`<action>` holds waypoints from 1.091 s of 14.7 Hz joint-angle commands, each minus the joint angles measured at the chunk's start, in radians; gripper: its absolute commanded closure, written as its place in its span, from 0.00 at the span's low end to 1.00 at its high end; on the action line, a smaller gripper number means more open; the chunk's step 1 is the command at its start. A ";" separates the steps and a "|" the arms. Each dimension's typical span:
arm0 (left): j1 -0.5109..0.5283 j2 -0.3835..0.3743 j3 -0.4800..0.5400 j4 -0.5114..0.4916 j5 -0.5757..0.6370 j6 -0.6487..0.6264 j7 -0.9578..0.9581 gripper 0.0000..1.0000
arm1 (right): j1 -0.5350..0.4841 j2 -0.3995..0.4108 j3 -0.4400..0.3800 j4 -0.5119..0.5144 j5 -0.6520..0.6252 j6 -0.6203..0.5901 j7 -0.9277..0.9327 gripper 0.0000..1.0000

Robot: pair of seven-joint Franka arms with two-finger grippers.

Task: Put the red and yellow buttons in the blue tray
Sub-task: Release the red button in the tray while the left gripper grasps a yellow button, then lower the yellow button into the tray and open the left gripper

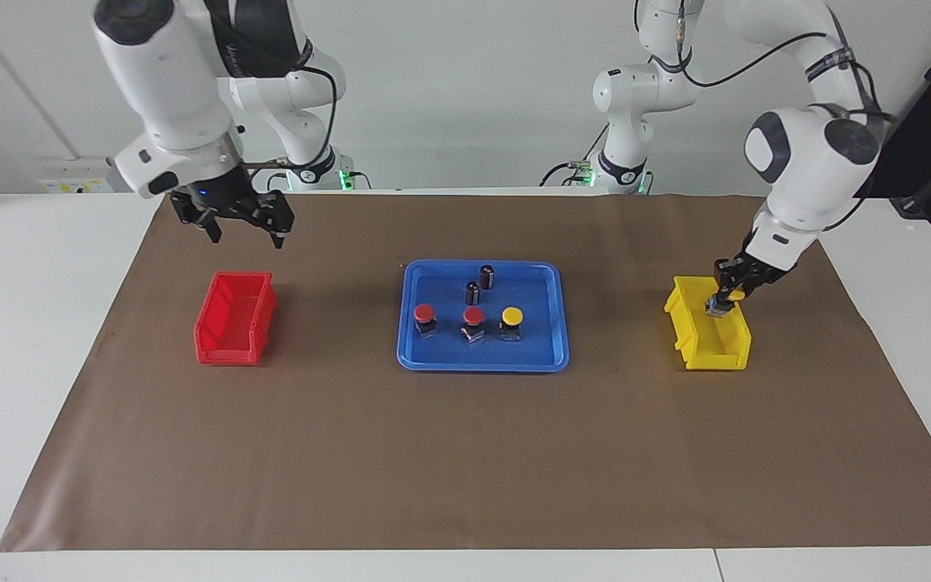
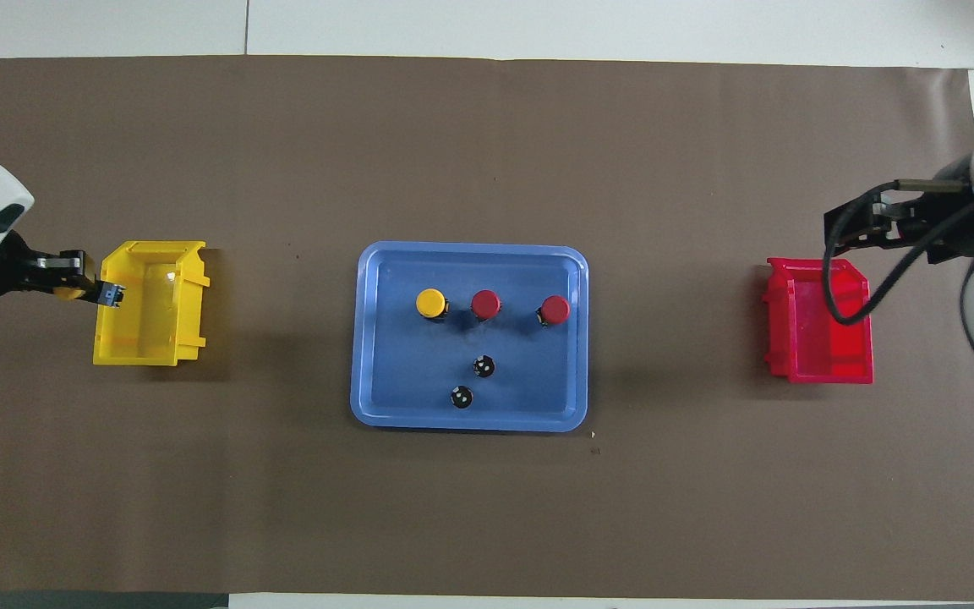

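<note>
Two dark capless cylinders [image 1: 487,276] [image 1: 473,292] are standing in the wide shallow blue plastic tray [image 1: 550,356], in the part nearest the robots. Three push buttons on dark blocky bases are sitting in a row just farther out in the same tray: a yellow-capped button [image 1: 511,316] toward the left arm's end, a red-capped button [image 1: 474,317] in the middle, another red-capped button [image 1: 424,314] toward the right arm's end.

Left gripper [image 1: 722,305] is hanging over the small yellow plastic bin [image 1: 708,347] at the left arm's end of the table, fingers pinching a fourth button with a yellow cap [image 1: 735,296] and dark base.

Right gripper [image 1: 243,228] is hovering over the brown mat [image 1: 465,453], above the far end of the small red plastic bin [image 1: 223,339], fingers spread, holding nothing.

Both bins are sitting well apart from the tray, one at each end.
</note>
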 commanded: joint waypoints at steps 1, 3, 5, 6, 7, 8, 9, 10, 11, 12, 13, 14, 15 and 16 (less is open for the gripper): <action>-0.106 0.030 -0.014 0.208 0.058 -0.203 -0.194 0.99 | -0.018 -0.012 0.015 0.050 -0.011 -0.065 -0.039 0.00; -0.229 -0.008 -0.018 0.063 -0.012 -0.024 -0.472 0.99 | -0.048 -0.013 0.006 0.053 -0.011 -0.076 -0.087 0.00; -0.298 -0.038 -0.018 -0.060 -0.098 0.130 -0.531 0.99 | -0.085 -0.039 0.004 -0.003 -0.001 -0.072 -0.145 0.00; -0.325 -0.028 -0.018 -0.074 -0.120 0.146 -0.534 0.99 | -0.091 -0.053 0.004 -0.028 0.003 -0.073 -0.157 0.00; -0.348 0.000 -0.018 -0.080 -0.137 0.175 -0.554 0.99 | -0.085 -0.055 0.006 -0.027 0.003 -0.076 -0.157 0.00; -0.381 0.025 -0.018 -0.083 -0.137 0.206 -0.586 0.98 | -0.082 -0.053 0.007 -0.024 0.003 -0.078 -0.159 0.00; -0.418 0.048 -0.016 -0.097 -0.137 0.248 -0.631 0.98 | -0.082 -0.053 0.007 -0.022 0.003 -0.078 -0.159 0.00; -0.432 0.067 -0.016 -0.108 -0.138 0.287 -0.657 0.99 | -0.081 -0.053 0.007 -0.022 0.003 -0.079 -0.161 0.00; -0.452 0.079 -0.016 -0.116 -0.137 0.310 -0.674 0.98 | -0.081 -0.053 0.009 -0.024 0.003 -0.081 -0.168 0.00; -0.463 0.096 -0.016 -0.116 -0.137 0.319 -0.689 0.99 | -0.081 -0.053 0.010 -0.022 0.003 -0.082 -0.185 0.00; -0.470 0.103 -0.016 -0.117 -0.137 0.330 -0.701 0.98 | -0.081 -0.053 0.012 -0.022 0.003 -0.082 -0.187 0.00; -0.489 0.114 -0.016 -0.117 -0.137 0.336 -0.703 0.99 | -0.081 -0.055 0.012 -0.024 0.003 -0.082 -0.188 0.00; -0.498 0.128 -0.016 -0.117 -0.137 0.342 -0.717 0.99 | -0.081 -0.055 0.012 -0.024 0.003 -0.084 -0.190 0.00; -0.501 0.142 -0.016 -0.120 -0.137 0.359 -0.728 0.99 | -0.084 -0.056 0.010 -0.024 0.003 -0.084 -0.190 0.00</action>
